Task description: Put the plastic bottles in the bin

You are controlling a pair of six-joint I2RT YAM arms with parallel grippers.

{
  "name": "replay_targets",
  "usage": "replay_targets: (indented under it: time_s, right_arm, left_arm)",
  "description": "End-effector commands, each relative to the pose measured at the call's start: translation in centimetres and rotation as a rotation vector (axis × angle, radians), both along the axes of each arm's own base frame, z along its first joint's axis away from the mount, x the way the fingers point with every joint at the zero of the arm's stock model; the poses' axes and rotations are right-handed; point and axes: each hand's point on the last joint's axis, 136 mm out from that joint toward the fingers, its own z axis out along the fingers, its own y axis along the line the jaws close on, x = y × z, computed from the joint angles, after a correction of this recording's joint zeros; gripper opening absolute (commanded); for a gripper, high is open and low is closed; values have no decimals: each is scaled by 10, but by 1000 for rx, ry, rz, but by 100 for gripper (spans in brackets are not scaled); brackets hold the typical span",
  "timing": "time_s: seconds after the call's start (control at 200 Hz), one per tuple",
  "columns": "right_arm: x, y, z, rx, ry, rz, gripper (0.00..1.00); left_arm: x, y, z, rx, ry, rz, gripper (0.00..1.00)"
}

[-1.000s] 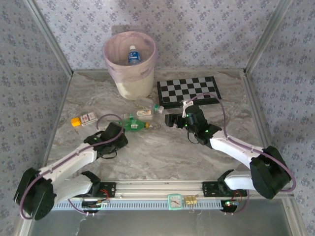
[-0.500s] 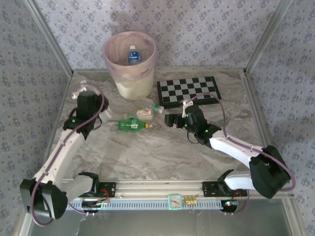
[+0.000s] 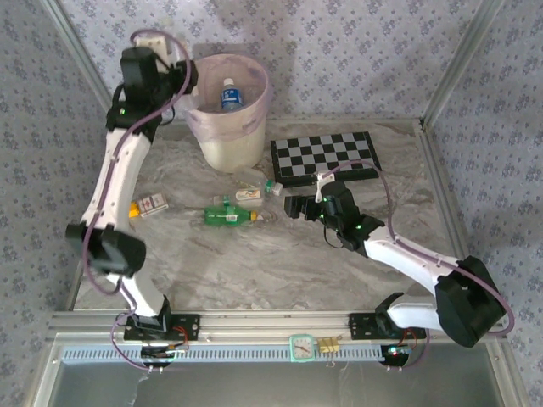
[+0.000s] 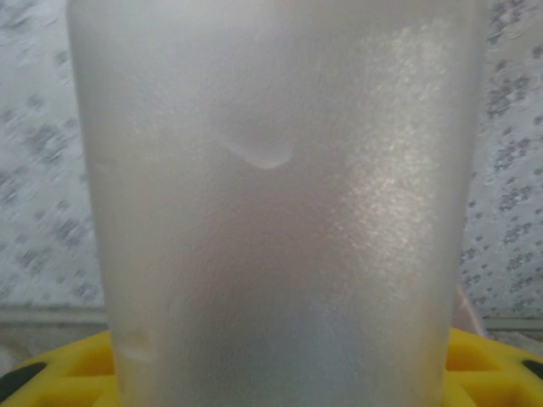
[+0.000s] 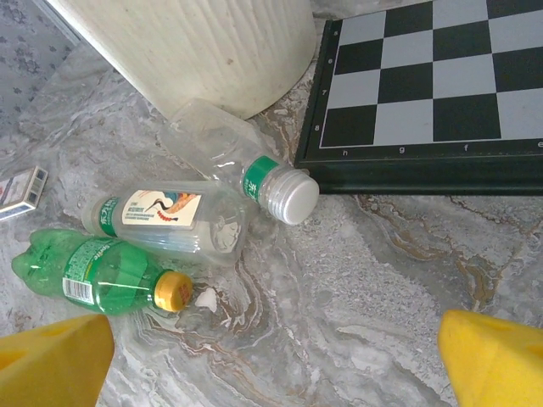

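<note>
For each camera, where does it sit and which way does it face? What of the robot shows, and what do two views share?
Top external: above, behind the bases, looking down at the table; both arms, left gripper at the bin rim, right gripper low.
Left wrist: faces a frosted bottle in its grip, wallpaper behind; yellow fingertips below.
Right wrist: looks down at the green bottle and chessboard; yellow fingertips apart.
Shared: top and right wrist show both.
</note>
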Motion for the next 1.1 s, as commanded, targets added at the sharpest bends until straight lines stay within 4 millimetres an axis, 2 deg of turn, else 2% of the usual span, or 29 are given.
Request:
replay_targets:
  time_s: [0.0, 0.08, 0.145, 0.36, 0.5, 0.59, 0.615, 0.66, 0.685, 0.7, 0.895, 1.094]
  right_arm:
    - [-2, -3, 11, 0, -11, -17, 100]
    - [-4, -4, 14, 4, -19, -20, 100]
    - [-5, -6, 14, 3, -22, -26, 100]
    - [-9, -12, 18, 2, -36, -41, 100]
    - [-11, -14, 16, 0, -31, -44, 100]
    - [-11, -14, 15, 2, -28, -46, 100]
    - [-11, -14, 15, 4, -29, -46, 100]
    - [-12, -14, 17, 7, -32, -44, 100]
    - [-12, -14, 16, 5, -30, -46, 100]
    - [-12, -14, 16, 6, -32, -46, 100]
    - [-12, -14, 18, 9, -38, -47, 100]
    - [-11, -11, 15, 12, -30, -41, 100]
  left_arm:
    - [9, -25, -12, 77, 105, -162, 53]
    - [22, -33, -11, 69, 113, -197, 53]
    - [25, -37, -7, 51, 94, -212, 54]
    - [46, -52, -49, -39, 183, -256, 54]
    - [55, -61, -67, -88, 227, -286, 56]
    - [58, -64, -77, -111, 255, -290, 66]
    - [59, -64, -79, -114, 260, -287, 72]
    - [60, -63, -80, -121, 266, -279, 88]
    - [59, -62, -80, -123, 266, -276, 98]
    - [59, -62, -79, -122, 264, -275, 100]
    - [49, -54, -52, -117, 211, -244, 100]
    - [23, -45, -17, -115, 160, -217, 100]
